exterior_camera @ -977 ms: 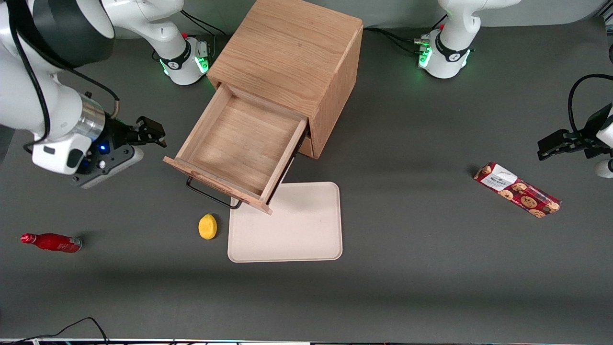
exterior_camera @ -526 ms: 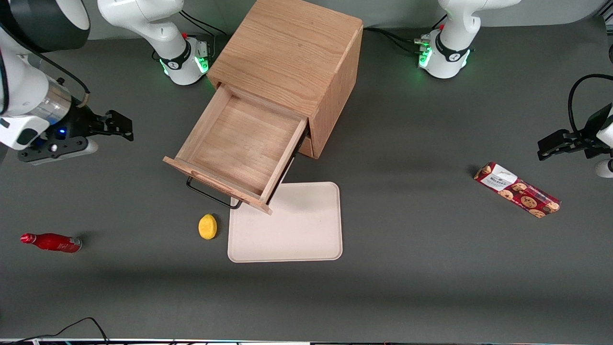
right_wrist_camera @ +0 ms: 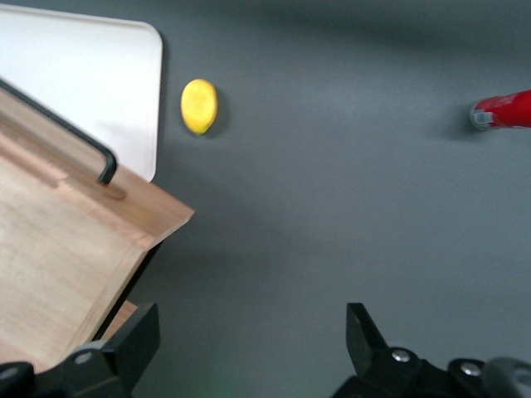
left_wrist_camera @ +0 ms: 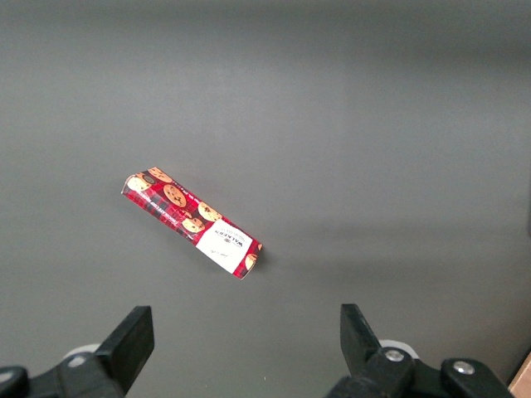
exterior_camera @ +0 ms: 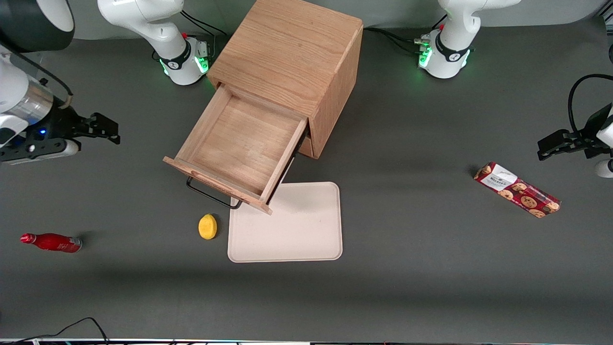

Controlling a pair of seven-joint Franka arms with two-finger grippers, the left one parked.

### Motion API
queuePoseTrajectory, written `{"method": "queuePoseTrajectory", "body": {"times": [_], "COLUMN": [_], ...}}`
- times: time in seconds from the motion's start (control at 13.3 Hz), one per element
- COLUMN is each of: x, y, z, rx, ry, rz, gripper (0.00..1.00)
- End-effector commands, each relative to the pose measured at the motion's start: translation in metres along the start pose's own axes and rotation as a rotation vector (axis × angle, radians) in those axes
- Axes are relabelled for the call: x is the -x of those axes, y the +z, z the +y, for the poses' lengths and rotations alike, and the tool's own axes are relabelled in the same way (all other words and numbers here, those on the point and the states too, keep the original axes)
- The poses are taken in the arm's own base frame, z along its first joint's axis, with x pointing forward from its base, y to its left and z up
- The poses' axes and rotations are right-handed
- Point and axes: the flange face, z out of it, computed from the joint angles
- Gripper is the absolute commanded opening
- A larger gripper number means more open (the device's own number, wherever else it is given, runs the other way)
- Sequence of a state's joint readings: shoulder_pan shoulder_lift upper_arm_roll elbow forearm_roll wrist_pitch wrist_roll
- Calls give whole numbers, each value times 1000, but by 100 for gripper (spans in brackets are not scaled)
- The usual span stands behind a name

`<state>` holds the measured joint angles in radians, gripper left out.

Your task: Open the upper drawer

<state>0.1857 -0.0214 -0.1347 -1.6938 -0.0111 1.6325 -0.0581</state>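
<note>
1. The upper drawer (exterior_camera: 237, 148) stands pulled well out of the oak cabinet (exterior_camera: 292, 52), its tray bare inside, so the opening looks done or nearly so.
2. Its black wire handle (exterior_camera: 210, 194) hangs below the front board, nearest the front camera, with nothing touching it.
3. The gripper (exterior_camera: 103, 128) hangs above the bench toward the working arm's end, well apart from the drawer; its fingers are spread wide and hold nothing, as the right wrist view shows by the broad gap between its finger (right_wrist_camera: 129, 340) and the other one.
4. That stand-off reads as a release: the arm is clear of the drawer's path.
5. The drawer's front corner overhangs the cream tray (exterior_camera: 287, 225), whose edge lies just beneath it; a lemon (exterior_camera: 207, 226) sits just beside the tray's edge, near the handle.
6. A red bottle (exterior_camera: 50, 242) lies near the bench's edge at the working arm's end; a biscuit packet (exterior_camera: 517, 189) lies toward the parked arm's end.
7. Open bench surrounds the gripper, leaving room to retreat.
</note>
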Motion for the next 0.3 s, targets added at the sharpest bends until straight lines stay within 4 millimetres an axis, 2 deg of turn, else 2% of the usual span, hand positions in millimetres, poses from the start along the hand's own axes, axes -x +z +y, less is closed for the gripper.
{"method": "queuePoseTrajectory", "body": {"times": [0.0,0.23], "x": [-14,-15], "y": [-2,-3], "z": [17,31], "rx": [26,22], "ry": [50,72], "rz": [3,6], "gripper": [100,100]}}
